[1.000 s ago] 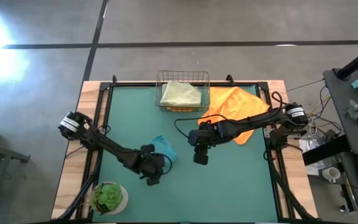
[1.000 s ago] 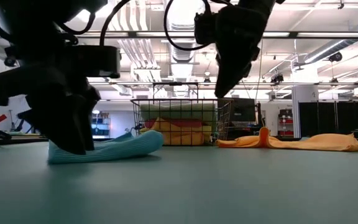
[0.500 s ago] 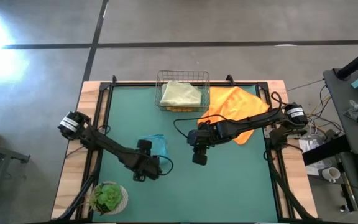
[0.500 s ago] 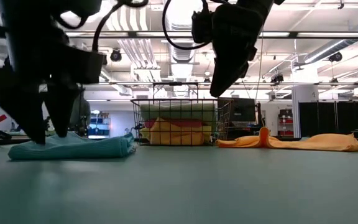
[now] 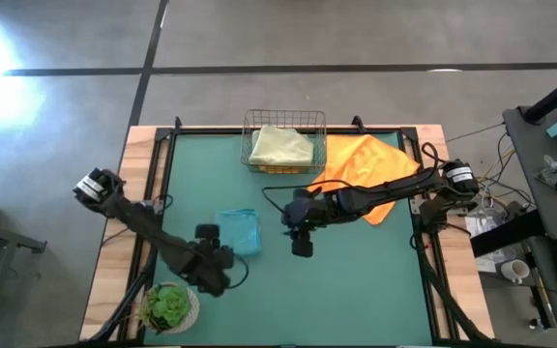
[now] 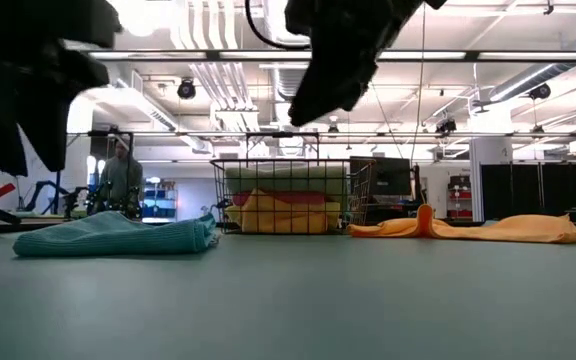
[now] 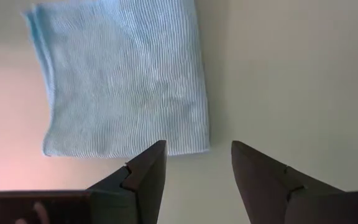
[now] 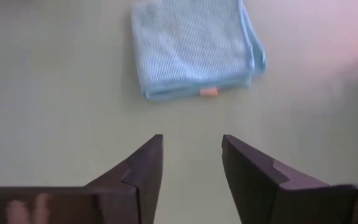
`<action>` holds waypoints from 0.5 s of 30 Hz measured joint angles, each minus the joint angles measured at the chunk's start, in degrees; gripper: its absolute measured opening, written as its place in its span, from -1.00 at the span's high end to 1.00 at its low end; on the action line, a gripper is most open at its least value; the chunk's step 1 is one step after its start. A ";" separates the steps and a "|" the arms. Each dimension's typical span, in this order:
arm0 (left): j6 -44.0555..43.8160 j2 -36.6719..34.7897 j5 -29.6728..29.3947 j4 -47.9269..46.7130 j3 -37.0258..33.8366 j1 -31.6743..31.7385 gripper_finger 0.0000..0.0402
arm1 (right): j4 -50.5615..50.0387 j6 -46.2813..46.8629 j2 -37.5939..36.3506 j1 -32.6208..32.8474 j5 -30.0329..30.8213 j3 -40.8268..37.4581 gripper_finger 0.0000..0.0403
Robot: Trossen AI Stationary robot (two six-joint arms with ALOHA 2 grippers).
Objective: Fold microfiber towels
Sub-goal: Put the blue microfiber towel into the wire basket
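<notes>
Lying flat on the green mat [image 5: 375, 280], the teal towel [image 5: 239, 231] was folded into a neat square. It sat left of the middle of the table. Nothing was touching it.

The left gripper [image 7: 196, 163] hung above the mat, just next to the towel's near edge. Its two fingers were apart, with a wide gap, and held nothing. The right gripper [image 8: 191, 157] hung above the mat too, on the other side of the towel and a little way from it. Its fingers were also apart and held nothing.

At the far edge of the mat stood a wire basket [image 5: 285, 120]. A pale green towel [image 5: 280, 147] lay on top inside it. From the low view, orange cloth showed through the wires under the green one. Just right of the basket, an orange towel [image 5: 366, 159] lay spread out and rumpled, partly under the right arm.

A small potted plant [image 5: 169, 306] sat at the near left corner of the table.
</notes>
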 joint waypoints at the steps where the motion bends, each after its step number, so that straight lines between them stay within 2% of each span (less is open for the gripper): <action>1: -0.85 0.00 -1.55 0.26 0.00 -1.17 0.17 | 1.09 -0.87 0.00 0.00 -0.02 0.00 0.18; 6: -2.52 1.62 -3.55 4.46 -1.34 -4.70 0.17 | 8.20 -9.01 1.54 -0.02 -2.20 0.00 0.08; 11: -8.25 2.92 -4.00 6.13 -4.42 -4.82 0.17 | 16.51 -13.92 6.28 0.49 -4.11 0.00 0.08; 15: -8.40 2.95 -6.98 7.76 -6.11 -4.83 0.17 | 20.82 -16.26 9.39 0.76 -4.15 0.00 0.08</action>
